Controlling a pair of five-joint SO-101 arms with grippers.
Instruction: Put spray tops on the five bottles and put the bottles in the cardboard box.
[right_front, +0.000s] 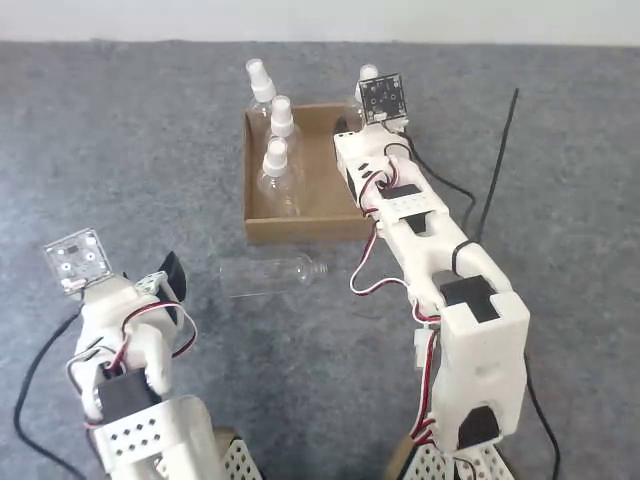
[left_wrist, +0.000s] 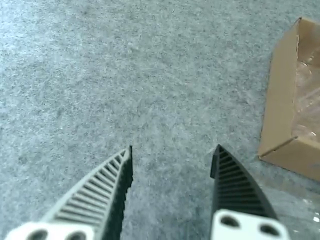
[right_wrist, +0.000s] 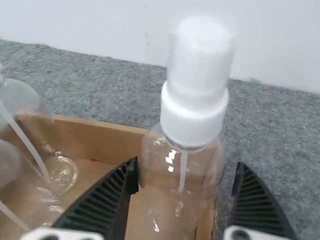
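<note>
Right gripper (right_wrist: 182, 167) — ribbed black jaws apart, flanking an upright clear plastic bottle (right_wrist: 180, 165) with a white spray top (right_wrist: 197, 75) at the cardboard box's (right_front: 300, 228) 1 o'clock corner. Three capped bottles (right_front: 278, 170) stand along its 9–11 o'clock side. A topless bottle (right_front: 270, 272) lies at the box's 6 o'clock. Left gripper (left_wrist: 173, 150) — spread, empty, over nubby grey carpet (left_wrist: 125, 75).

5 bottles (right_front: 280, 175), seemingly 4 with spray tops (right_front: 281, 115) and 1 bare; 1 cardboard box (right_front: 300, 228); 2 arms (right_front: 420, 230).
</note>
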